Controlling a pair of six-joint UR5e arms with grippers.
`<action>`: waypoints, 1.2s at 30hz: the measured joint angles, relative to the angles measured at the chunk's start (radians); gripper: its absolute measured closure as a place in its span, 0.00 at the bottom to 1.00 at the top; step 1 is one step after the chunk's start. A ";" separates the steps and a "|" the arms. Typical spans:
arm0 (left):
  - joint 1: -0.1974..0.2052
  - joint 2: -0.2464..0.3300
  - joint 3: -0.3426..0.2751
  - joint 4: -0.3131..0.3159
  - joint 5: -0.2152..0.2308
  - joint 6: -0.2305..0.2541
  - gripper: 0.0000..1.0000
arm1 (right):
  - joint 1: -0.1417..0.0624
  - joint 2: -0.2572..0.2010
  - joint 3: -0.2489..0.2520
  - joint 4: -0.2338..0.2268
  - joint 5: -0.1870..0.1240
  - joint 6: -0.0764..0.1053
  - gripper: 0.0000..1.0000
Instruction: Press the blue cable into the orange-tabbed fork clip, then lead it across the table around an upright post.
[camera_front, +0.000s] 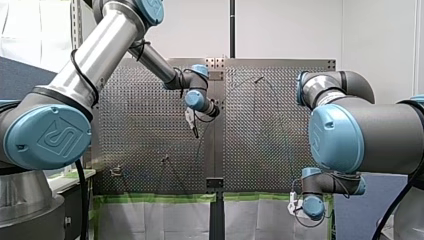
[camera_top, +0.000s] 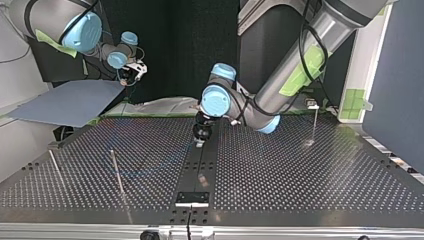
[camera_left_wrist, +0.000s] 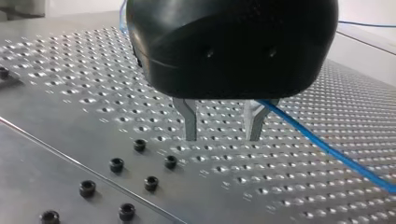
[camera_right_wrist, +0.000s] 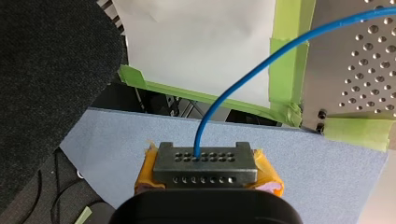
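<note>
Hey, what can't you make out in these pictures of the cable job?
Orange-tabbed fork clip: not identifiable in any view; the front view's fittings are too small.
Blue cable: in the left wrist view, the left tool body hides the stretch behind it.
Cable's path over the table: too faint in the top view.
Cable's end: hidden inside the grey block, right wrist view.

Blue cable and upright post
Blue cable (camera_right_wrist: 219, 105): thin, glossy, one end clamped in my right gripper (camera_right_wrist: 205, 161), arching up toward the perforated table (camera_right_wrist: 364, 60); a further stretch runs straight, low over its holes. Upright post (camera_top: 117, 171): slim metal rod, standing at the top view's left.
</note>
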 joint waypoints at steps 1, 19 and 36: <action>0.001 0.000 0.000 -0.012 -0.006 0.000 0.47 | 0.000 0.000 0.000 0.001 0.000 0.000 1.00; -0.015 0.028 0.000 -0.193 -0.132 0.011 0.23 | 0.000 0.000 0.000 0.000 0.000 0.000 1.00; -0.057 0.087 0.000 -0.283 -0.131 0.030 0.02 | 0.000 0.000 0.000 -0.002 -0.011 0.004 1.00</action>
